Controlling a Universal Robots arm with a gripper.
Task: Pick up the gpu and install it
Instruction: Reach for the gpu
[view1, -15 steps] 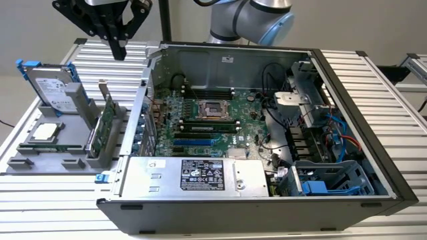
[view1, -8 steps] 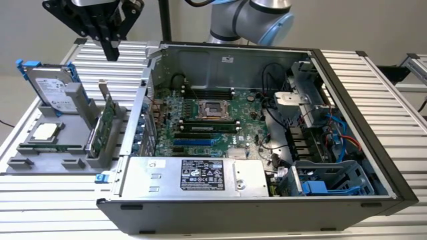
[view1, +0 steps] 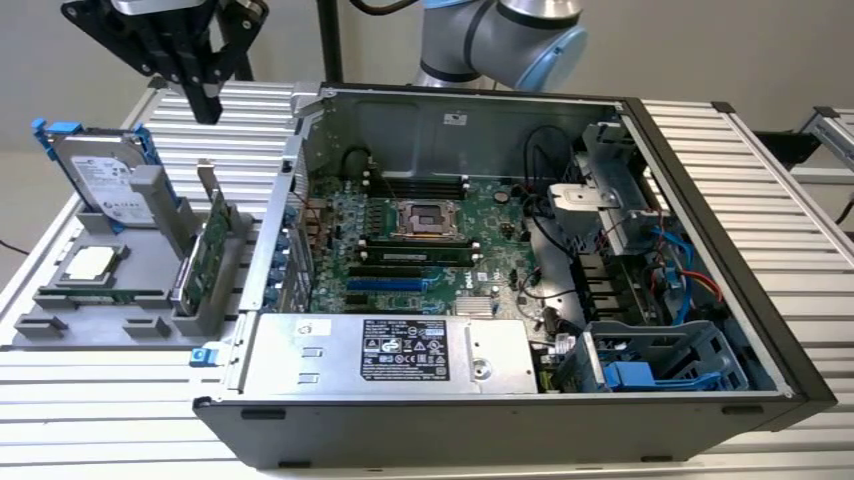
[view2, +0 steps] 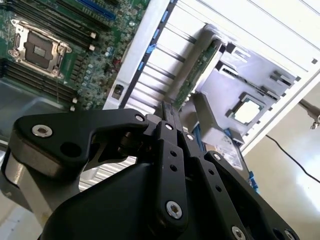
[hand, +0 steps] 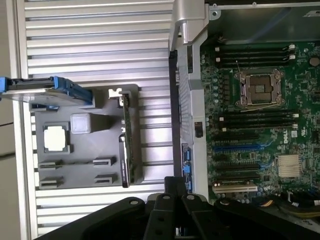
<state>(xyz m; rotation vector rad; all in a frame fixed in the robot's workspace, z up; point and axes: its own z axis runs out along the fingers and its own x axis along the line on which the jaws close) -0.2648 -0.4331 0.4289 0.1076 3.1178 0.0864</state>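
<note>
- Progress: the pick-up is not yet made. The gpu (view1: 214, 250), a thin card with a green circuit-board face and a silver metal end bracket, stands upright on edge in the grey moulded plastic holder (view1: 60, 325). The holder sits on the ribbed aluminium counter (view1: 107, 400), beside the open dark computer case (view1: 467, 430).
- The black metal gripper (view1: 203, 100) hangs high over the counter near the holder, well apart from the card. Its fingers are together and hold nothing.
- Installation is outstanding: the long expansion slots on the green motherboard (view1: 347, 225) carry no card.
- Materials: the holder is matt and smooth, the counter bright slatted metal, and the case interior bare grey sheet steel. In the first wrist view the card (hand: 127, 145) presents as a narrow edge.
</note>
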